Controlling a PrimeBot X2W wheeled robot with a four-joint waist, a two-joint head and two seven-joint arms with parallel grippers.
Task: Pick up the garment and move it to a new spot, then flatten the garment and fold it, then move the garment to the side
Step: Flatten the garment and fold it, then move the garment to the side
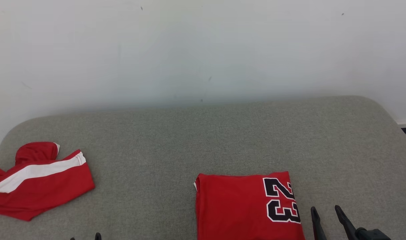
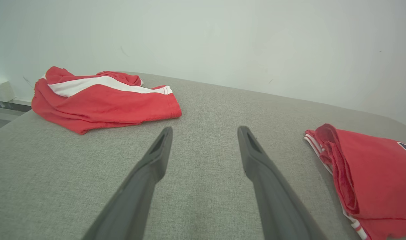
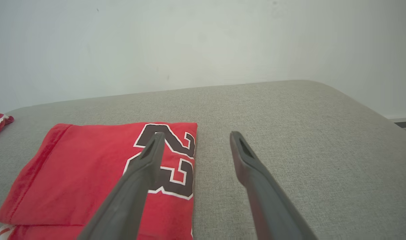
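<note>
The folded red jersey [image 1: 243,206], its "23" showing, lay flat at the near middle of the grey worktop [image 1: 189,140]. Just to its right the right gripper [image 1: 325,208] hovered with jaws spread, holding nothing. The left gripper [image 2: 205,130] was likewise spread and empty. A rumpled red garment with a white stripe [image 1: 39,180] lay far left.
</note>
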